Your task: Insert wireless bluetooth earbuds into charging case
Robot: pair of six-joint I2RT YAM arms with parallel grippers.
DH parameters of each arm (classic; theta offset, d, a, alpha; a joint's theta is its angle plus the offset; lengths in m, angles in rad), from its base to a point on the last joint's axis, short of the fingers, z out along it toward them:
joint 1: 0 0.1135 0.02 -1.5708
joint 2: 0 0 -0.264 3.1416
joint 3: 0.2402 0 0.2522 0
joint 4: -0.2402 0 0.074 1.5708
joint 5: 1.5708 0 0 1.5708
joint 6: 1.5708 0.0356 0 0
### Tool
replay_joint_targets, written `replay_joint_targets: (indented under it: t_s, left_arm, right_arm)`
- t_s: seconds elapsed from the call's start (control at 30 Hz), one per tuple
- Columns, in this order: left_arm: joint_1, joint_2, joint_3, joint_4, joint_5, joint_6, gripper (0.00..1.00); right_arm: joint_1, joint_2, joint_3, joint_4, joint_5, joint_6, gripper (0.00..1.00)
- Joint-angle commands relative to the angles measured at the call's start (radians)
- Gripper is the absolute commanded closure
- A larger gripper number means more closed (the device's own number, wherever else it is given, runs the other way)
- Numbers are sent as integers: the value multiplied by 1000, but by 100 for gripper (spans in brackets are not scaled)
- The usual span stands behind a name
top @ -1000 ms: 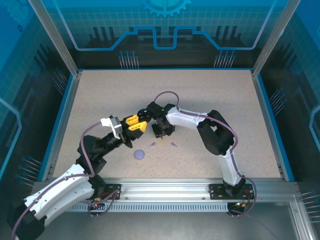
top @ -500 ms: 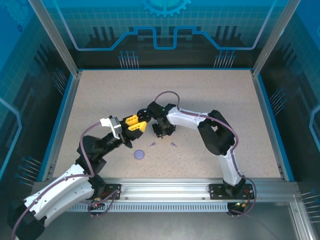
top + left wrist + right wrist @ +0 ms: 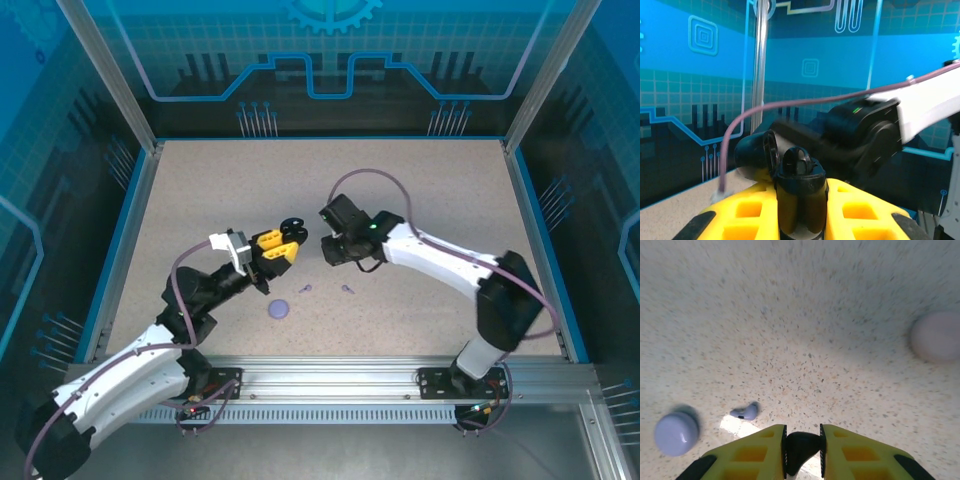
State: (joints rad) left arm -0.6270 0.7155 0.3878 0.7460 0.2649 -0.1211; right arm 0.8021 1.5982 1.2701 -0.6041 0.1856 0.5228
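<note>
My right gripper [image 3: 802, 432] clenches a black earbud [image 3: 800, 449]; my left gripper [image 3: 801, 202] grasps the open black case [image 3: 799, 172], just beside the right gripper; a lavender earbud [image 3: 746, 411] lies near that gripper.

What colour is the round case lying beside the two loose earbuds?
Lavender. The case shows best in the right wrist view.

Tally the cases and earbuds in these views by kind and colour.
Lavender earbuds: 2, lying loose
Lavender case: 1
Black case: 1, open, held in the left gripper
Black earbud: 1, apparently, pinched in the right gripper
Pale pink case: 1, blurred
Total: 6
</note>
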Motion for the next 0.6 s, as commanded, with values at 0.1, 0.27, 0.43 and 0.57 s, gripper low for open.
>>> replay_joint_targets:
  t_s: [0.1,0.27,0.43,0.57]
  left_arm:
    - [-8,75,-13,102,-8,-5,97]
    - [-9,147,-5,142,1,-4,97]
    - [-8,222,13,185,18,-5,97]
    - [-9,266,27,216,28,-12,97]
  right_arm:
    - [-5,-260,-74,84,71,-57,77]
    - [-1,-416,-83,138,47,-92,78]
    - [18,-503,-69,197,34,-114,78]
    - [55,-527,-63,266,22,-138,79]
